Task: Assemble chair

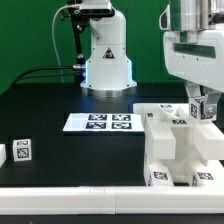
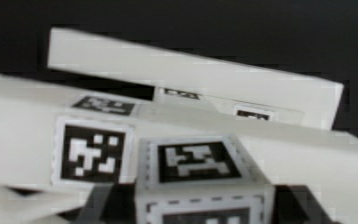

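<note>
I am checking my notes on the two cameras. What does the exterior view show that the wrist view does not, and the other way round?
Only the exterior view: the marker board, a small tagged block at the exterior view's left, and the gripper at the chair parts. Only the wrist view: two large tags on near faces, close and blurred. Both: white tagged chair parts, with black behind them.

From where I stand, the arm [image 1: 105, 45] is glossy white with rounded shells and a blue glow ringing its base [image 1: 106, 84]. A black cable [image 1: 74, 40] runs at the base's ten o'clock. The pale wrist housing [image 1: 190, 45] carries a dark-fingered pincer [image 1: 205, 110].
</note>
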